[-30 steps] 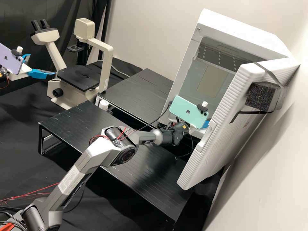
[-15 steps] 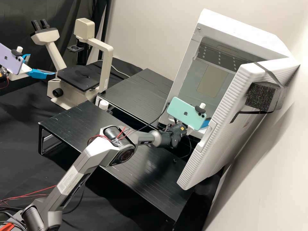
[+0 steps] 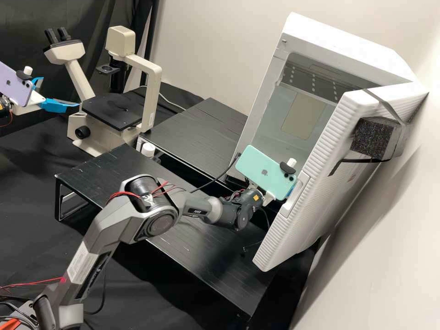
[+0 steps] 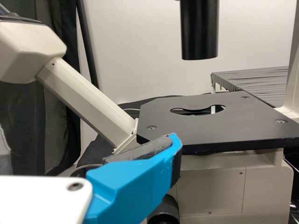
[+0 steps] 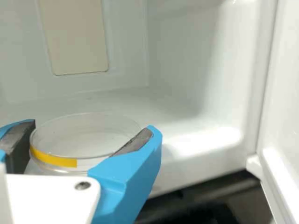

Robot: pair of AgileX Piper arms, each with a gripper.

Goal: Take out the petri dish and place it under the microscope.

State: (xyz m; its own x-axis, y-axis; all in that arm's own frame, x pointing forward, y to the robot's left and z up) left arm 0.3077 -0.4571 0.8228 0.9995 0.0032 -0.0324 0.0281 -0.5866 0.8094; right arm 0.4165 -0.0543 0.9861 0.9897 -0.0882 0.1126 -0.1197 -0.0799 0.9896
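- Note the change: relative to the white cabinet point(image 3: 348, 41), your right gripper point(image 5: 91, 128) draws back outward, its arm folding toward you.
- Confirm the grip: its two fingers are closed around the petri dish point(image 5: 85, 163), pads against the wall marked by a yellow strip point(image 5: 53, 159).
- Locate the dish: it is at the cabinet's mouth; you cannot tell its clearance above the floor. Removal appears under way; placement remains.
- Clear the open door point(image 3: 316, 169), hinged to the cabinet, before you swing left. The phone point(image 3: 265, 172) mounted on the arm is near its edge and could knock it, shaking the dish.
- Watch the cable point(image 3: 220, 176) just outside the cabinet; it could snag.
- Route toward the microscope point(image 3: 103, 137), left of the cabinet, beyond the rear table point(image 3: 197, 128).
- Check the left gripper point(image 3: 60, 91), farthest left of the cabinet: it is spread, holding nothing, and could crowd the stage point(image 4: 252, 123).
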